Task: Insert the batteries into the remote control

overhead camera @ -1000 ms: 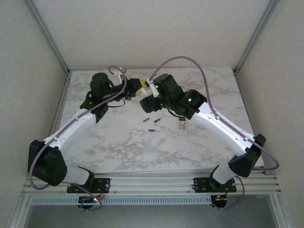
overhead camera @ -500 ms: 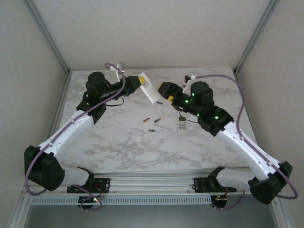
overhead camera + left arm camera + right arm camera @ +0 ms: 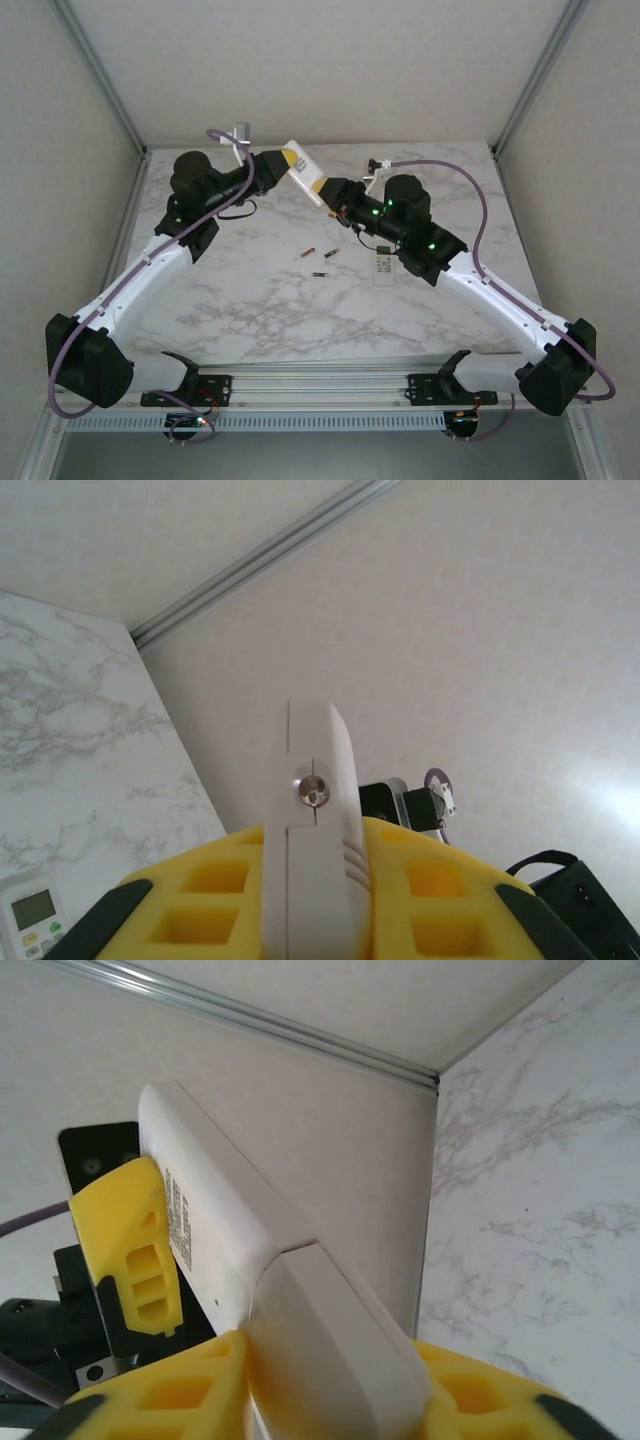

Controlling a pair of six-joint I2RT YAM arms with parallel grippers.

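- Remote control [image 3: 304, 171]: white and slim, lifted off the counter [image 3: 250, 300] and slanting between the two arms over its far middle part.
- Left fingers [image 3: 200, 900]: yellow, clenched on the remote control. In the left wrist view its narrow edge [image 3: 315, 860] stands up between them, pressed on both flanks.
- Right fingers [image 3: 170, 1390]: yellow, closed against the opposite end of the remote control. In the right wrist view the rounded white end [image 3: 330, 1350] sits wedged between the two pads.
- Same view, far end: one of the left fingers [image 3: 135, 1250] lies flat against the printed face of the remote control [image 3: 215, 1210], farther along its body.
- Batteries [image 3: 320, 259]: three small dark cylinders with coppery parts can be made out, loose on the counter near its middle. Two lie almost in line [image 3: 308, 252] [image 3: 330, 252], and the third [image 3: 320, 273] is just nearer the arm bases. All lie below the held remote control, well apart from both sets of fingers and touched by neither.
- Second remote [image 3: 384, 265]: white with a small screen, flat on the counter to the right of the batteries, beside the right forearm. It is also at the lower left of the left wrist view [image 3: 30, 920].
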